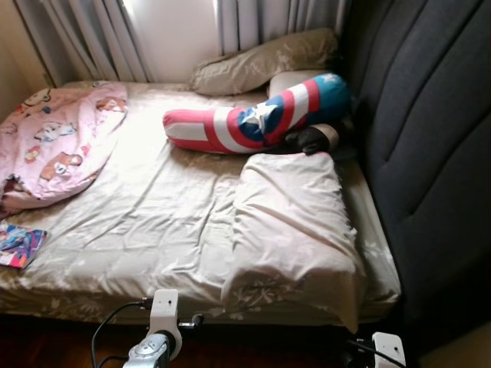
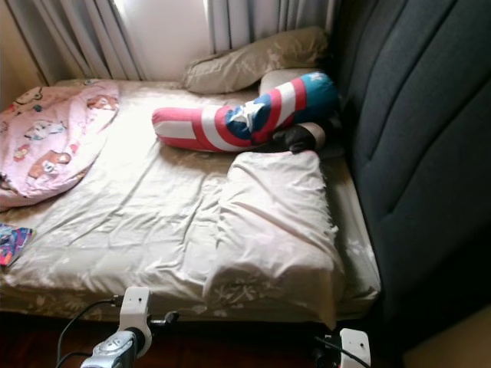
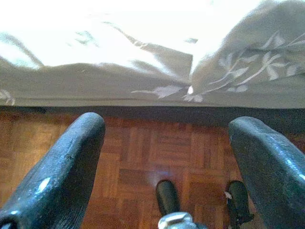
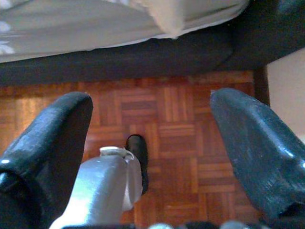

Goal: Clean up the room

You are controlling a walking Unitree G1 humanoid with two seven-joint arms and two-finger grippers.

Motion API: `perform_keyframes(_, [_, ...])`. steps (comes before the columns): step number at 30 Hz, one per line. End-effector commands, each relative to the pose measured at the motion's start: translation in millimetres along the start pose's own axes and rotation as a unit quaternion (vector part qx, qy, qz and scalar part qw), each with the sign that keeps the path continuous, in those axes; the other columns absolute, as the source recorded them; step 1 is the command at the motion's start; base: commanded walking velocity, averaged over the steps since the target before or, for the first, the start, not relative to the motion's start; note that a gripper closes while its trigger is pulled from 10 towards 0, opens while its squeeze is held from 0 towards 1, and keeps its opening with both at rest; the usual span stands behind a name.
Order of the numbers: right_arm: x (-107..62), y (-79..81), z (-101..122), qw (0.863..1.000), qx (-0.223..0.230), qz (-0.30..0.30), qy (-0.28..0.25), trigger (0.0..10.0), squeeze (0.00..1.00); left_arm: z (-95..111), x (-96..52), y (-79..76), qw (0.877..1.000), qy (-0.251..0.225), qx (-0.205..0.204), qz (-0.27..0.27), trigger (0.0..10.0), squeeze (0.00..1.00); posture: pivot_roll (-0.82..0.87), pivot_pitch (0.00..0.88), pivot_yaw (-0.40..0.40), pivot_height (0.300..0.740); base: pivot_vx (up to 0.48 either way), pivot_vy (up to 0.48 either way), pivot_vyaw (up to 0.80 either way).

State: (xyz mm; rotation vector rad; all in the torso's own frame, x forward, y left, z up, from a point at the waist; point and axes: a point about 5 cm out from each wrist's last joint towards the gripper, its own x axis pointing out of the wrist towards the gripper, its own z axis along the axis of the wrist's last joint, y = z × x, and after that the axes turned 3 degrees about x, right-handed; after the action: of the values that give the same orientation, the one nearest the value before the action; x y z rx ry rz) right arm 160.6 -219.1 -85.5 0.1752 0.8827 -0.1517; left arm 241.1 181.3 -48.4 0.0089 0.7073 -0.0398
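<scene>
Two hands hang low at the long side of the bed, both empty. The left hand (image 3: pixel 162 157) has its fingers (image 3: pixel 57 176) spread wide over the parquet floor (image 3: pixel 143 157), just short of the mattress edge; the right hand (image 4: pixel 152 157) is likewise spread apart above the same floor beside the dark bed base (image 4: pixel 119 57).

Outward from them, the bed (image 1: pixel 153 230) carries a beige pillow (image 1: pixel 288 230) lying nearest, its corner drooping over the edge. Beyond it rests a long red, white and blue bolster (image 1: pixel 261 119), bent against the dark headboard (image 1: pixel 422 153), with another beige pillow (image 1: pixel 261 61) by the curtains (image 1: pixel 92 34). A pink cartoon blanket (image 1: pixel 57 142) is bunched at the far left.

All of this should be light, soft and floppy; nothing fragile. The near pillow will likely sag if pinched at one corner, so gathering a thick fold at its overhanging edge seems best. The blanket, judged loose and slippery, probably wants a grip on a bunched ridge rather than a flat patch.
</scene>
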Motion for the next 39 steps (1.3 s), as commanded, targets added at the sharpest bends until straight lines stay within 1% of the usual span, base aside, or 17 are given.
perform_keyframes(1, [-0.8, -3.6, -0.5, 1.0, 0.004, -0.004, 0.001, 10.0, 0.0, 2.1, 0.0, 1.2, 1.0, -0.009, -0.006, 0.003, 10.0, 0.0, 0.0, 0.0, 0.017, 0.74, 0.0, 0.0, 0.0])
perform_keyframes(4, [-0.8, -3.3, -0.2, 1.0, 0.004, -0.003, -0.001, 10.0, 0.0, 7.8, 0.5, 3.4, 1.0, -0.025, -0.006, 0.001, 10.0, 0.0, -0.01, 0.0, 0.019, 0.74, 0.0, 0.0, 0.0])
perform_keyframes(6, [-0.9, -3.1, 0.1, 1.0, 0.006, -0.003, -0.004, 10.0, 0.0, 17.3, 1.8, 4.6, 0.999, -0.046, -0.009, 0.001, 10.0, 0.0, -0.01, 0.0, 0.019, 0.74, 0.0, 0.0, 0.0])
perform_keyframes(7, [-0.9, -3.1, 0.1, 1.0, 0.006, -0.003, -0.004, 10.0, 0.0, 17.3, 1.8, 4.6, 0.999, -0.046, -0.009, 0.001, 10.0, 0.0, -0.01, 0.0, 0.019, 0.74, 0.0, 0.0, 0.0])
perform_keyframes(12, [-1.1, -2.7, -0.6, 1.0, 0.009, -0.003, -0.005, 10.0, 0.0, 39.0, 3.6, 2.4, 0.995, -0.101, -0.007, -0.005, 10.0, 0.0, -0.01, 0.0, 0.019, 0.74, 0.0, 0.0, 0.0])
perform_keyframes(14, [-1.2, -2.8, -1.0, 1.0, 0.01, -0.003, -0.005, 10.0, 0.0, 40.7, 3.5, 2.1, 0.994, -0.108, -0.008, -0.004, 10.0, 0.0, -0.01, 0.0, 0.02, 0.74, 0.0, 0.0, 0.0])
perform_keyframes(16, [-1.9, -3.3, -1.6, 0.999, 0.03, -0.01, -0.016, 10.0, 0.0, 48.2, 2.8, -0.8, 0.991, -0.136, -0.004, -0.011, 10.0, 0.0, 0.0, 0.0, 0.022, 0.74, 0.0, 0.0, 0.0])
perform_keyframes(19, [-2.4, -3.3, 0.5, 0.999, 0.037, -0.011, -0.033, 10.0, 0.0, 49.5, 1.9, -2.4, 0.989, -0.147, 0.003, -0.017, 10.0, 0.0, 0.0, 0.0, 0.022, 0.74, 0.0, 0.0, 0.0])
perform_keyframes(21, [-3.1, -2.7, 2.5, 0.997, 0.06, -0.012, -0.055, 10.0, 0.0, 49.1, 0.4, -2.1, 0.987, -0.157, 0.005, -0.02, 10.0, 0.0, -0.01, 0.0, 0.024, 0.74, 0.0, 0.0, 0.0])
perform_keyframes(24, [-4.3, -2.6, 4.6, 0.994, 0.075, -0.017, -0.081, 10.0, 0.0, 44.2, -2.8, -0.1, 0.986, -0.166, 0.009, -0.022, 10.0, 0.0, -0.02, 0.0, 0.027, 0.74, 0.0, 0.0, 0.0])
perform_keyframes(27, [-5.6, -3.0, 5.8, 0.993, 0.072, -0.016, -0.096, 10.0, 0.0, 39.5, -5.9, 2.5, 0.985, -0.173, 0.011, -0.021, 10.0, 0.0, -0.02, 0.0, 0.031, 0.74, 0.0, 0.0, 0.0])
perform_keyframes(31, [-7.2, -2.1, 6.5, 0.99, 0.085, -0.003, -0.116, 10.0, 0.0, 37.7, -9.1, 6.6, 0.983, -0.185, 0.015, -0.019, 10.0, 0.0, -0.03, 0.0, 0.03, 0.74, 0.0, 0.0, 0.0])
perform_keyframes(33, [-7.6, -1.9, 6.6, 0.99, 0.074, 0.0, -0.118, 10.0, 0.0, 35.7, -9.6, 6.4, 0.983, -0.182, 0.018, -0.023, 10.0, 0.0, -0.03, 0.0, 0.03, 0.74, 0.0, 0.0, 0.0])
perform_keyframes(35, [-3.3, 11.0, 43.7, 0.979, 0.057, 0.018, -0.197, 10.0, 0.0, 31.9, -10.8, 5.1, 0.983, -0.181, 0.021, -0.026, 10.0, 0.0, -0.03, 0.0, 0.03, 0.74, 0.0, 0.0, 0.0])
perform_keyframes(36, [-3.1, 15.7, 57.2, 0.972, 0.057, 0.023, -0.227, 10.0, 0.0, 30.7, -11.6, 4.8, 0.983, -0.183, 0.022, -0.028, 10.0, 0.0, -0.04, 0.0, 0.033, 0.74, 0.0, 0.0, 0.0])
perform_keyframes(37, [-3.7, 18.5, 66.0, 0.966, 0.061, 0.025, -0.249, 10.0, 0.0, 28.8, -12.9, 4.9, 0.982, -0.186, 0.02, -0.028, 10.0, 0.0, -0.04, 0.0, 0.033, 0.74, 0.0, 0.0, 0.0])
perform_keyframes(39, [-3.9, 17.8, 65.8, 0.966, 0.063, 0.028, -0.249, 10.0, 0.0, 28.1, -13.9, 5.5, 0.981, -0.19, 0.015, -0.026, 10.0, 0.0, -0.04, 0.0, 0.034, 0.74, 0.0, 0.0, 0.0])
